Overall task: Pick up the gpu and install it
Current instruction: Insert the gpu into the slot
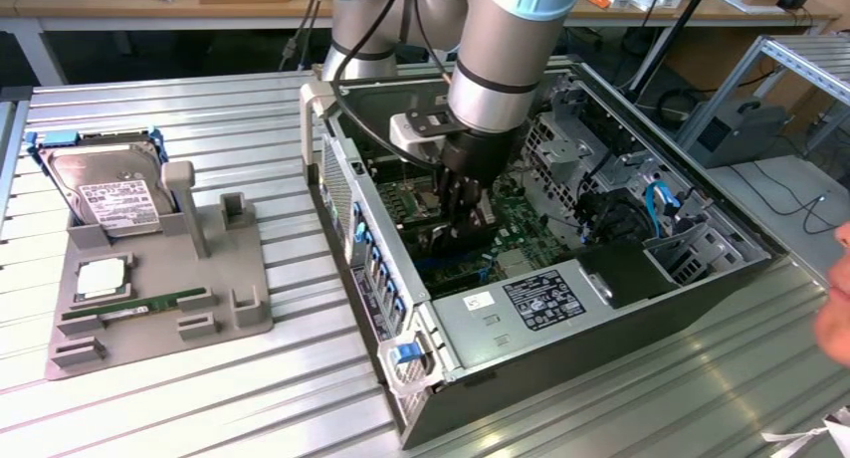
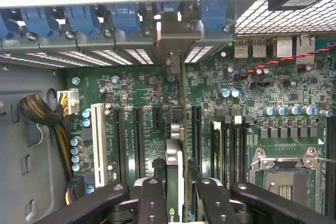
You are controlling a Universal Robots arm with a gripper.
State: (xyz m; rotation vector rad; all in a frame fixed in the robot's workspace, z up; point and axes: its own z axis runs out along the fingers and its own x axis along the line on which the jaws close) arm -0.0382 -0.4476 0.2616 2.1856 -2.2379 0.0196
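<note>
Gripper (image 2: 176,192) inside open computer case (image 1: 691,279), jaws clamped on gpu (image 2: 176,161), edge-on over motherboard (image 2: 252,93) slots; blue latches (image 2: 123,17) line the case's rear wall.

labels: hard drive (image 1: 117,201), power supply (image 1: 542,301) | text: none legible

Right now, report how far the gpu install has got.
Done: the gpu is off the parts stand, which holds the hard drive and RAM stick. In hand: the gripper is shut on the card, edge-on over a motherboard slot inside the computer case. Left: whether it is seated cannot be told.
</note>
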